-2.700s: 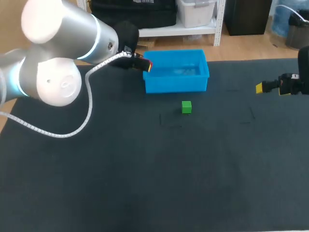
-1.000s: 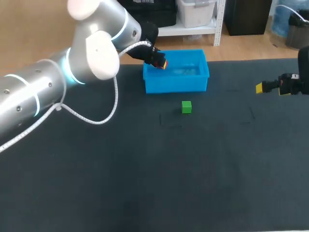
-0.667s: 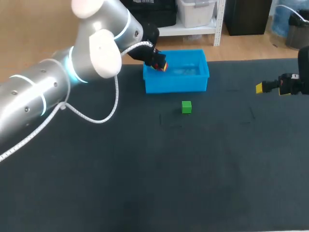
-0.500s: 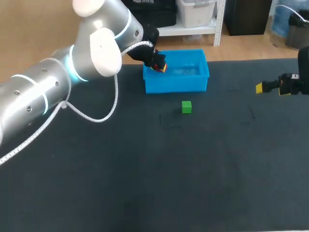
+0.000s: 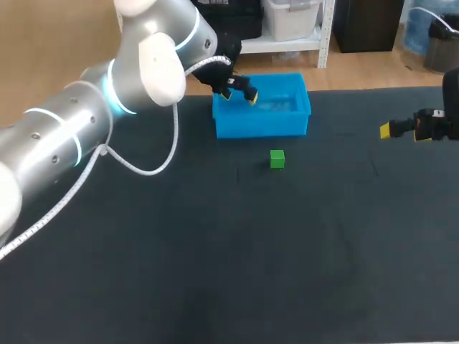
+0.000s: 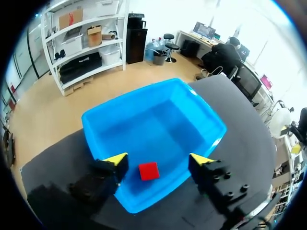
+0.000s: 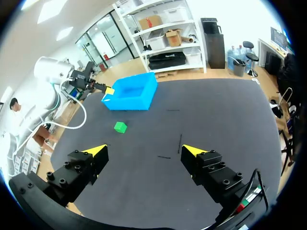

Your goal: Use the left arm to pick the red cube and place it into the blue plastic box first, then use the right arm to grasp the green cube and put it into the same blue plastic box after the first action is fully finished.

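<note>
Left wrist view: small red cube (image 6: 148, 171) lies inside blue plastic box (image 6: 158, 125), under released left gripper (image 6: 158, 159); right gripper (image 7: 144, 149) also released, small green cube (image 7: 120, 127) ahead in right wrist view.

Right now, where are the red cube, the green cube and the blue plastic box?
red cube (image 6: 148, 171), left wrist view, on its top face.
green cube (image 5: 277, 158), head view, on its middle.
blue plastic box (image 5: 262, 125), head view, on the outer wall facing the green cube.

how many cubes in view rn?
2. Red cube lies inside the blue plastic box, under the open left gripper; green cube sits on the table outside that box.
</note>
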`<state>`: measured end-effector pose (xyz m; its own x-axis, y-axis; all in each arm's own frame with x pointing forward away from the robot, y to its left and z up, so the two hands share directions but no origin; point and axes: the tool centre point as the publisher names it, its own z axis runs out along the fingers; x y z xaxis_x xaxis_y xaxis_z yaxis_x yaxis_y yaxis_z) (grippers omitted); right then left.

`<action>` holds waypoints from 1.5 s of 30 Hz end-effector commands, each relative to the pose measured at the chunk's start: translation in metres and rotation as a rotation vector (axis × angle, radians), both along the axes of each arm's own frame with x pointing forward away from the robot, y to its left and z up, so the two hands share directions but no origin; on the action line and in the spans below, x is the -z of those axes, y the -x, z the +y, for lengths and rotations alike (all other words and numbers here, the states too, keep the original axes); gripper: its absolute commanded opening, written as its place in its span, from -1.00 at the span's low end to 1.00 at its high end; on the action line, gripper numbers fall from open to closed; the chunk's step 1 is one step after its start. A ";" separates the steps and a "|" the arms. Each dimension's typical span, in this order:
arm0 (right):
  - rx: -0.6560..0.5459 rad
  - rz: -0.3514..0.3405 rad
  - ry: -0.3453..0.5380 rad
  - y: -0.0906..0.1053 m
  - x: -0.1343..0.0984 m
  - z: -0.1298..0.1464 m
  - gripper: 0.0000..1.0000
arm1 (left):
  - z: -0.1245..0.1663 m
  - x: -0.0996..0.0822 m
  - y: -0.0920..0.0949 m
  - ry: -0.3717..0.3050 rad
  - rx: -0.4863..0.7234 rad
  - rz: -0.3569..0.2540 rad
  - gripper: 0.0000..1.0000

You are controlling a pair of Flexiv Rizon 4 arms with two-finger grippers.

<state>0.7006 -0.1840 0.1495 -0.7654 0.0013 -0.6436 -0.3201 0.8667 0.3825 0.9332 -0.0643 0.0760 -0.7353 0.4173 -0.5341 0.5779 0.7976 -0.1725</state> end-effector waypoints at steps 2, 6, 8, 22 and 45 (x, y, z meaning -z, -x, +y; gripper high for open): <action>-0.001 0.000 0.000 0.000 0.000 0.000 1.00 | -0.002 -0.010 -0.002 -0.001 0.010 -0.012 1.00; -0.001 0.000 0.000 0.000 0.000 0.000 1.00 | -0.002 -0.018 0.002 0.000 0.014 -0.028 1.00; -0.001 0.000 0.000 0.000 0.000 0.000 1.00 | -0.001 -0.023 0.005 0.001 0.016 -0.037 1.00; -0.001 0.000 0.000 0.000 0.000 0.000 1.00 | 0.021 -0.085 0.044 -0.037 -0.004 -0.156 1.00; -0.001 0.000 0.000 0.000 0.000 0.000 1.00 | 0.094 -0.081 0.174 0.043 -0.031 -0.252 1.00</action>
<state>0.7006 -0.1840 0.1495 -0.7654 0.0013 -0.6436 -0.3201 0.8667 0.3825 0.8182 -0.0068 0.1603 -0.6921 0.4598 -0.5564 0.5872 0.8069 -0.0637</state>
